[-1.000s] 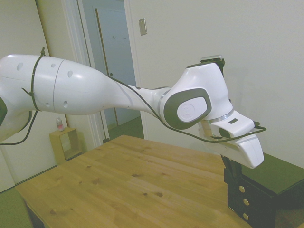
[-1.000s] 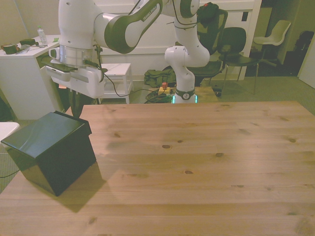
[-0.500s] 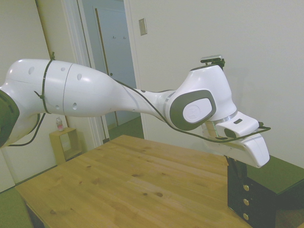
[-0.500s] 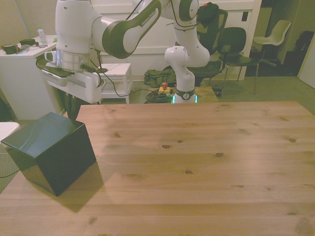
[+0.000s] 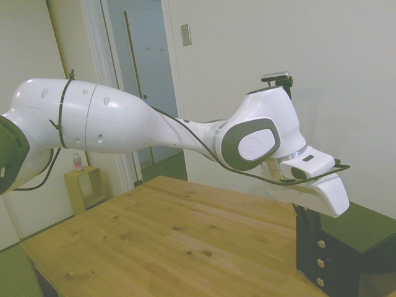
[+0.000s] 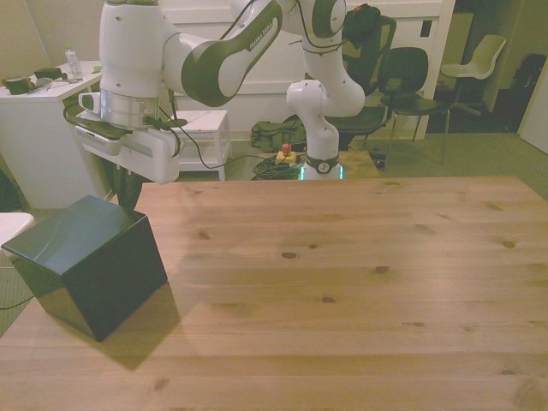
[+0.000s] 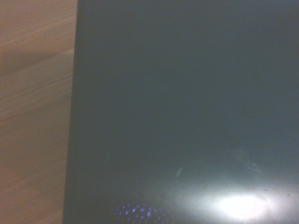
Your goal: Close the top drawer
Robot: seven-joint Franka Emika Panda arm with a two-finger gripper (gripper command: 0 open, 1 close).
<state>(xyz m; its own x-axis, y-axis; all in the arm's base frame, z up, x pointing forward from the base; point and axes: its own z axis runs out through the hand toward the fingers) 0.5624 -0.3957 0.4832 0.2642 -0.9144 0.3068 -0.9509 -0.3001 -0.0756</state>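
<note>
Gripper (image 5: 301, 213) beside top drawer (image 5: 325, 242); no legible writing.

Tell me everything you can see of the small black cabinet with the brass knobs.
The small black box cabinet stands on the wooden table at the front view's left, turned at an angle to the edges. Its top is smooth and glossy, catching a light glare in the wrist view. The side view shows its front with three small round brass-coloured knobs in a vertical row; the top drawer looks flush with those below. The white arm's gripper hangs at that front's upper edge, fingers hidden.
</note>
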